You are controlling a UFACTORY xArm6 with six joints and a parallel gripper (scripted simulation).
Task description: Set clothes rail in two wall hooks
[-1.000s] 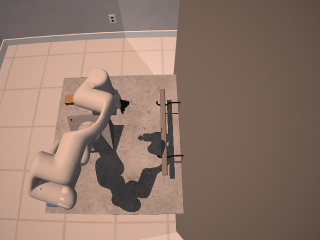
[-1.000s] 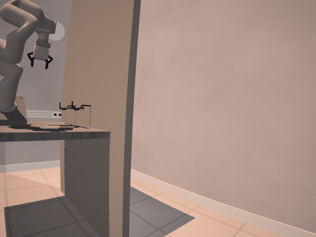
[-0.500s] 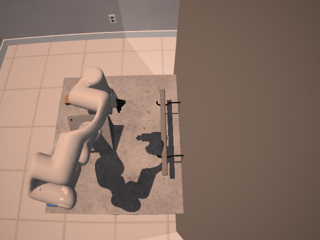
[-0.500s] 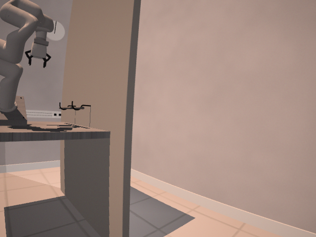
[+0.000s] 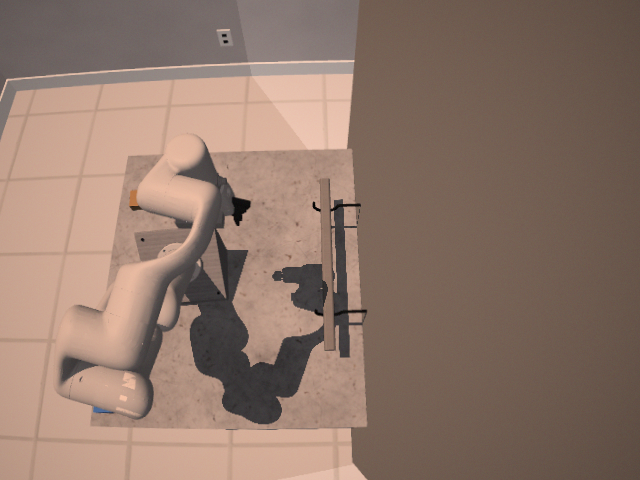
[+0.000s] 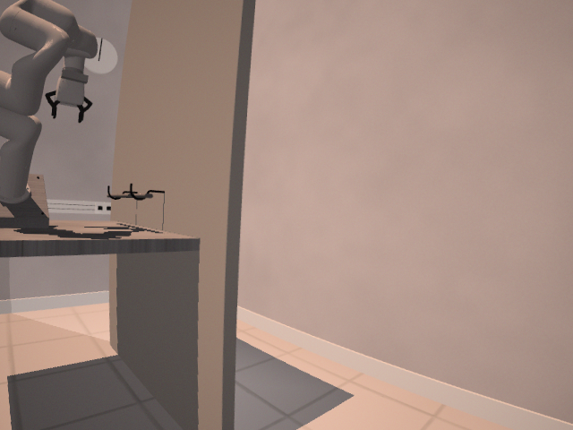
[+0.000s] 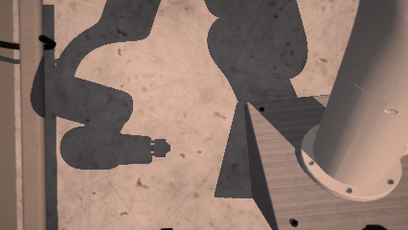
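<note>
The clothes rail (image 5: 326, 258) (image 7: 31, 144) is a long pale wooden bar that runs along the wall panel. It lies across the two black wall hooks, the far hook (image 5: 338, 206) and the near hook (image 5: 343, 312), and casts a shadow on the table below. In the side view the rail (image 6: 130, 196) sits in the hooks, well above the table top. My gripper (image 5: 242, 211) (image 6: 67, 116) is open and empty. It hangs high over the table near the arm's base, far from the rail.
The tall brown wall panel (image 5: 491, 232) (image 6: 180, 116) stands at the table's (image 5: 289, 170) (image 6: 92, 247) edge behind the hooks. An orange block (image 5: 133, 198) lies at the far side of the table. The arm's wedge-shaped mount (image 5: 227, 268) (image 7: 287, 192) stands beside my gripper.
</note>
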